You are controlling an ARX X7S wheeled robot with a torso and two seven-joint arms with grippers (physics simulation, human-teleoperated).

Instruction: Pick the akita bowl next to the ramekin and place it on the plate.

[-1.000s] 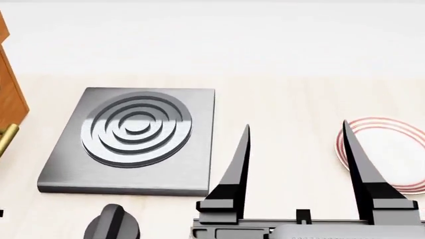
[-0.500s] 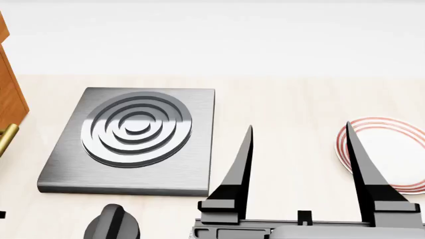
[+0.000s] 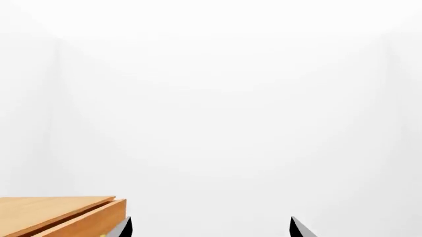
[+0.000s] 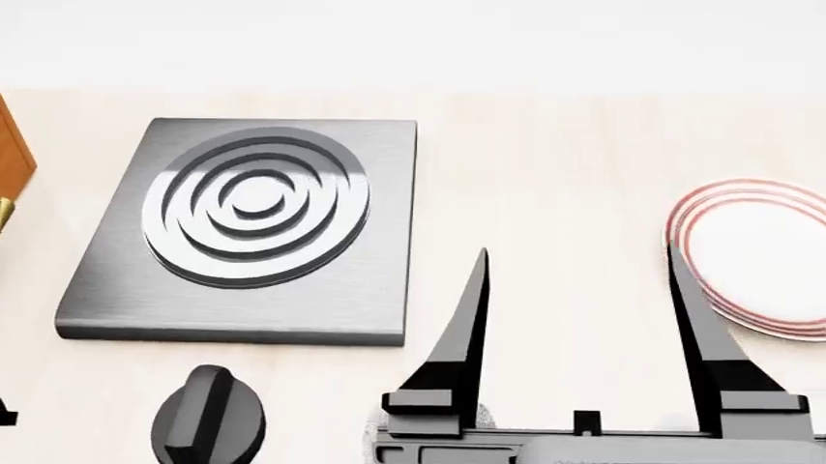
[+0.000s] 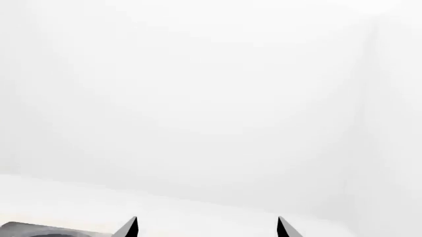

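Only a sliver of the akita bowl shows, beside my right gripper's left finger at the bottom of the head view; the ramekin is hard to make out. The plate [image 4: 761,261], white with red rings, lies on the pale counter at the right edge of the head view, partly cut off. My right gripper [image 4: 577,249] is open in the foreground, its two black fingers pointing away, and its right finger overlaps the plate's left rim in the picture. Nothing is between the fingers, as the right wrist view [image 5: 207,219] also shows. My left gripper [image 3: 209,228] is open and empty, facing a white wall.
A dark grey hob plate [image 4: 103,290] with concentric rings lies on the counter left of my right gripper, and its corner [image 5: 33,230] shows in the right wrist view. A black knob [image 4: 207,425] sits near the front. A wooden cabinet [image 4: 11,145] [image 3: 59,215] stands at the left.
The head view has tilted down: the hob plate and the plate now sit higher in the picture and more counter shows. The right gripper stays open at about the same spot.
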